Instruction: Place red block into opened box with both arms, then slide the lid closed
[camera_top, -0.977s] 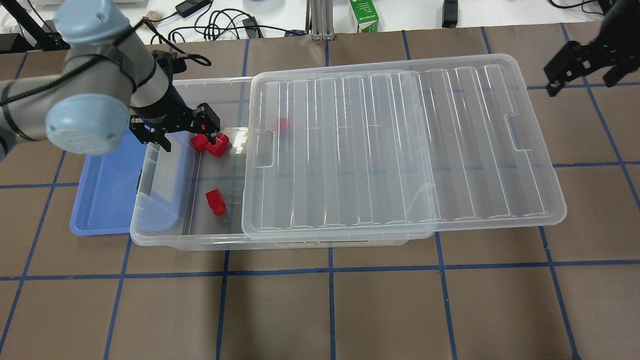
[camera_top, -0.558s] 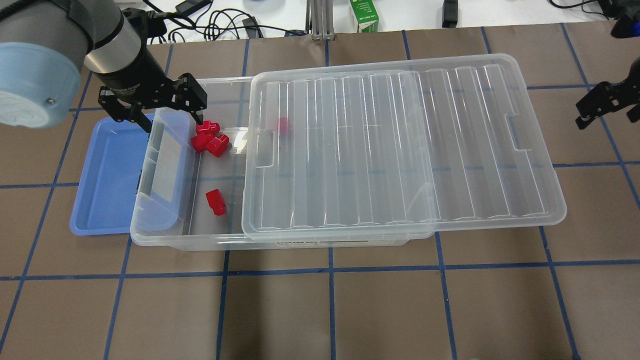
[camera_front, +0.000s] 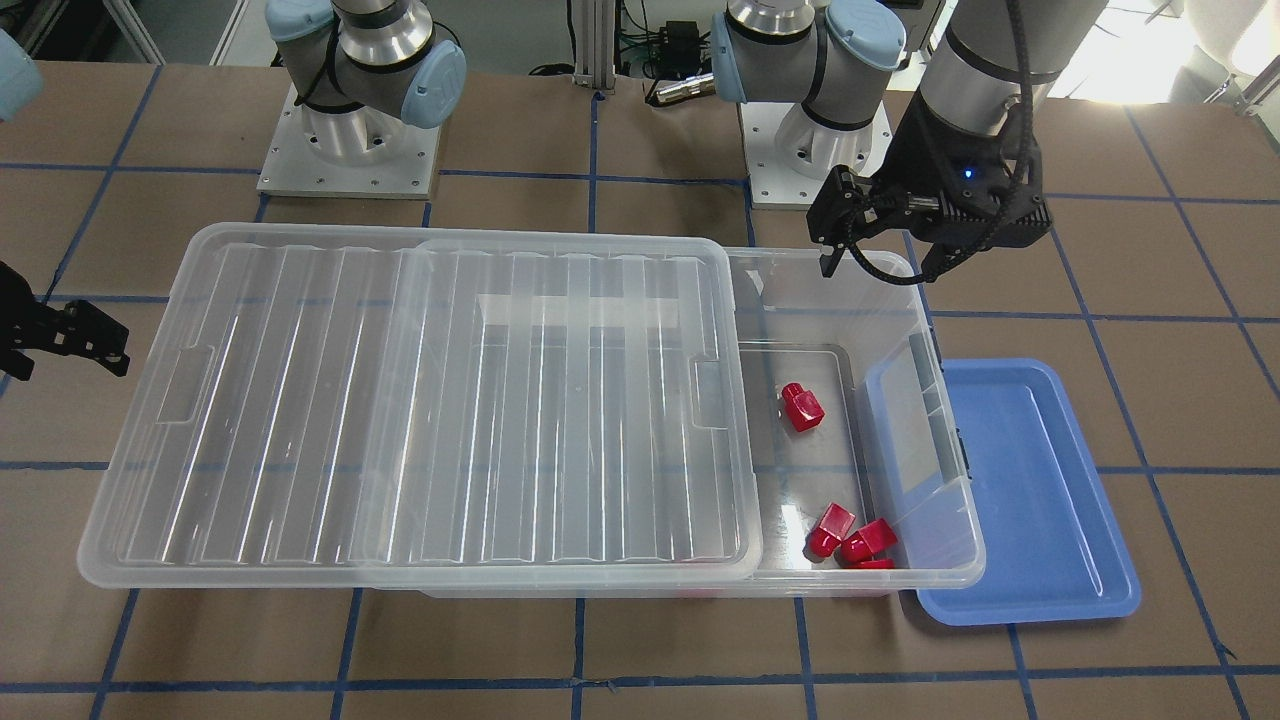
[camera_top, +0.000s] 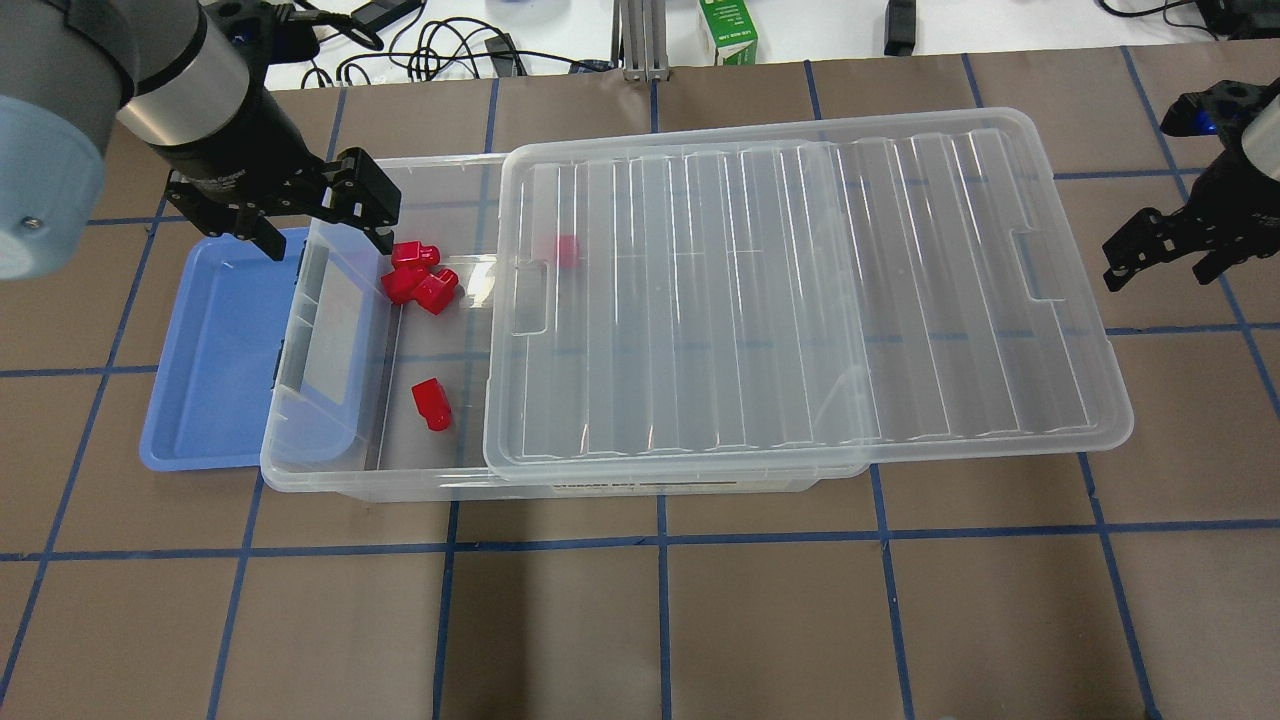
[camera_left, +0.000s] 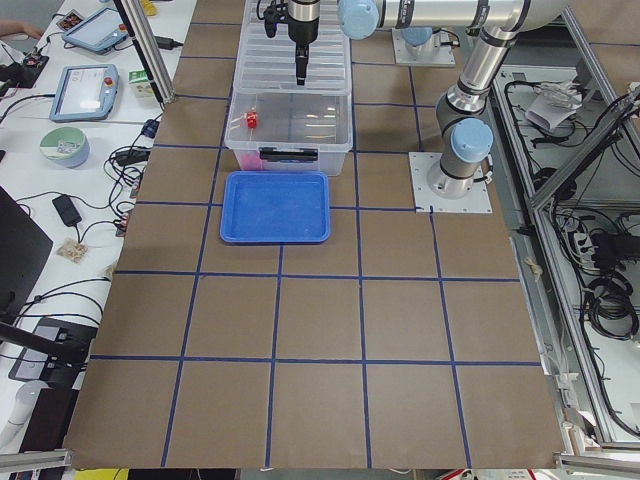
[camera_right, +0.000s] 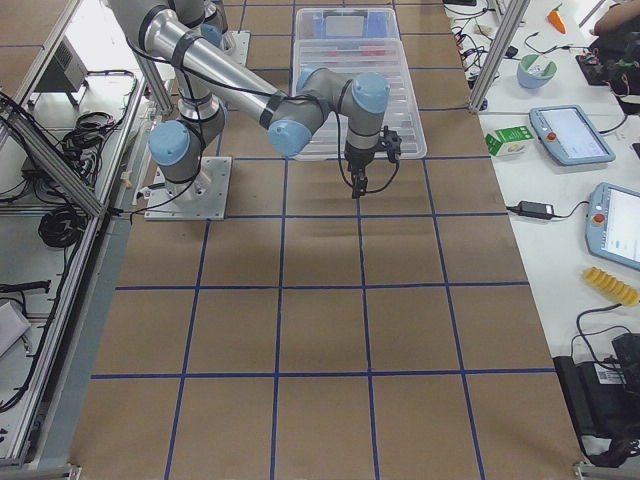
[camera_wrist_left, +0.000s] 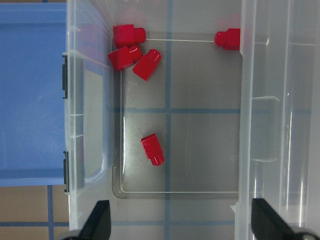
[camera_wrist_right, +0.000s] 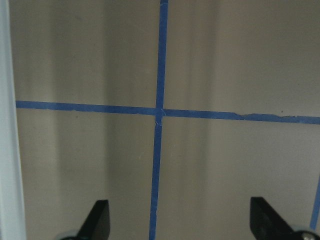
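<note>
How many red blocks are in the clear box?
5 red blocks: three huddle in one corner of the box, one lies alone on its open floor, one peeks from under the lid's edge. The lid may hide more.

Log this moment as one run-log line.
left end effector: open, empty, above clear plastic box | right end effector: open, beside ribbed clear lid | small red blocks: in box | lid: partly covering box

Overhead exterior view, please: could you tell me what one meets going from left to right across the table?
blue tray → red blocks in the open end of the box → lid → right gripper
</note>
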